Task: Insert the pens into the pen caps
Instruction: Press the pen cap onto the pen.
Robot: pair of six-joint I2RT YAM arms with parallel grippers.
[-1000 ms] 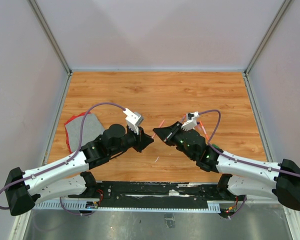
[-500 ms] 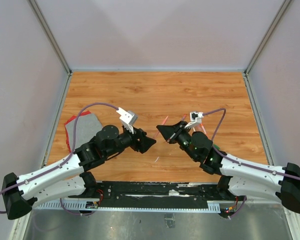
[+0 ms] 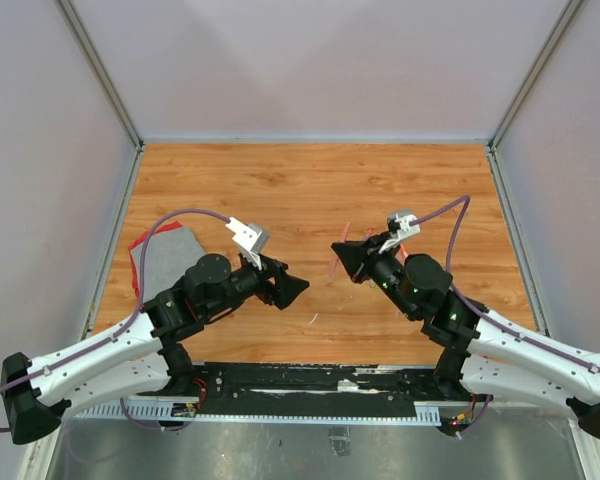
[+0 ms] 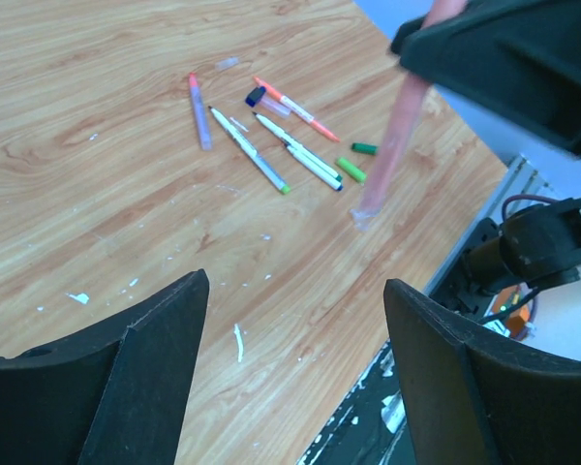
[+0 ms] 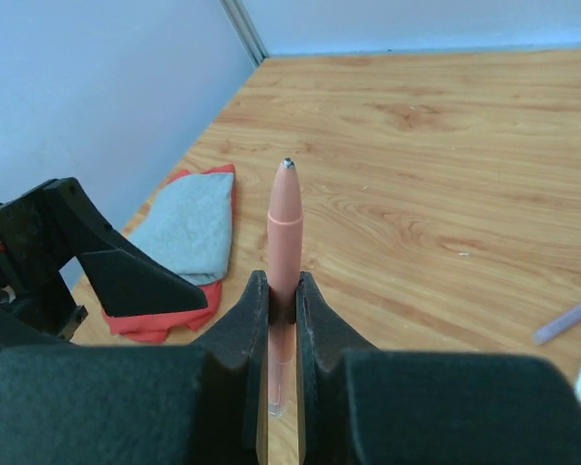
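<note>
Two grippers entered, facing each other over the near middle of the wooden table [image 3: 310,180], with a gap between them.

1. Right gripper [image 5: 283,295]: we log its jaws pinched narrow on the pink pen [image 5: 285,218]. The pen is gripped at mid-barrel with both ends protruding and is held off the table. In the top view it shows as a thin pink line across the fingertips.

2. Left gripper [image 4: 295,291]: we log its jaws spread wide with nothing between them, pointed at the held pen but apart from it.

3. Loose pens [image 4: 261,140]: we count a small cluster lying flat beside the right arm, including an orange pen [image 4: 295,107] and a pink-ended pen [image 4: 198,111]. With them lie a green cap [image 4: 351,170], a smaller dark green cap [image 4: 365,148] and a dark blue cap [image 4: 256,96].

4. Grey cloth [image 3: 168,258], red-edged, lying against the table's left edge behind the left arm.

Edges and room: walls close the left, far and right sides, and a black rail [image 3: 310,385] bounds the near side. The green caps lie in from the table's edge. We note the widest open board beyond both grippers, toward the far wall.

Markings: any print on the barrels is too small for us to read.
</note>
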